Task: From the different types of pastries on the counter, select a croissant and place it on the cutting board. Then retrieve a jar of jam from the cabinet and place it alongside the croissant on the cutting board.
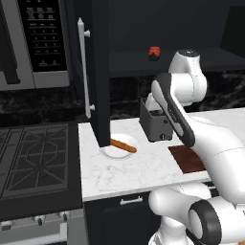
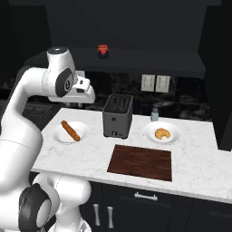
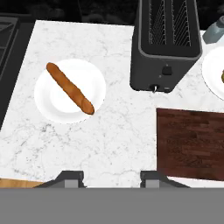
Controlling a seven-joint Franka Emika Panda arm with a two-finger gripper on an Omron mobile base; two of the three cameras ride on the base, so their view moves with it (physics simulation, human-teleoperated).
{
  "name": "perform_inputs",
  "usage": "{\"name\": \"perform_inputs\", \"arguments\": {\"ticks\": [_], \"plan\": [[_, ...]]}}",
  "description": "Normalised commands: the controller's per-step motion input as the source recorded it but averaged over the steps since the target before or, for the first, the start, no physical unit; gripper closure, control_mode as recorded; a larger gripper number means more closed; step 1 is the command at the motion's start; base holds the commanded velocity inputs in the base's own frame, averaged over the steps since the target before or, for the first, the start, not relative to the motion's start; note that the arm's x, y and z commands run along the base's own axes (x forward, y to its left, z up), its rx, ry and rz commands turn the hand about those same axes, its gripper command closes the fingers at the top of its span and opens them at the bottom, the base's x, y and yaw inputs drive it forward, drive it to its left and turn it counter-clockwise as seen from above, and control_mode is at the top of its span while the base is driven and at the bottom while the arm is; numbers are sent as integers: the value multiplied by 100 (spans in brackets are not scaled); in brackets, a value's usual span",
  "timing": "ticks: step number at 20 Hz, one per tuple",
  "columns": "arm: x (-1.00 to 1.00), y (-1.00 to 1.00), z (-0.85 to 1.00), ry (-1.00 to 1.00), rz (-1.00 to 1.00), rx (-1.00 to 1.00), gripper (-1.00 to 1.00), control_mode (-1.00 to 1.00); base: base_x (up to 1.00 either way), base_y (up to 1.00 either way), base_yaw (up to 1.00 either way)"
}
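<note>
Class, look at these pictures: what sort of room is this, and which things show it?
A kitchen, rendered: a stove beside a marble counter, a toaster, and a microwave above.

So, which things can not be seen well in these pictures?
- Croissant: hand view, cut off by the right edge.
- Cutting board: left base view, mostly hidden behind the arm.
- Stick pastry: left base view, one end hidden by the open cabinet door.
- Jam jar: right base view, too small for detail.

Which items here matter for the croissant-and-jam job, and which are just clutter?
Job: croissant, cutting board, jar of jam, cabinet, counter.
Clutter: stick pastry, toaster, bottle, stove, microwave.
</note>
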Motion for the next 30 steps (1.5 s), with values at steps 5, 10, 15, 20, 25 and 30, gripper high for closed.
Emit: {"name": "perform_inputs", "arguments": {"ticks": [5, 10, 15, 20, 25, 30], "plan": [[16, 0, 12, -6, -8, 0, -100, -100, 0, 0, 0], [9, 0, 36, -15, -12, 0, -100, -100, 0, 0, 0], [3, -6, 54, -14, -1, 0, -100, -100, 0, 0, 0], [2, -10, 49, -20, 0, 0, -100, -100, 0, 0, 0], [18, 0, 45, -22, 0, 0, -100, -100, 0, 0, 0], [31, -10, 43, -16, 0, 0, -100, -100, 0, 0, 0]]}}
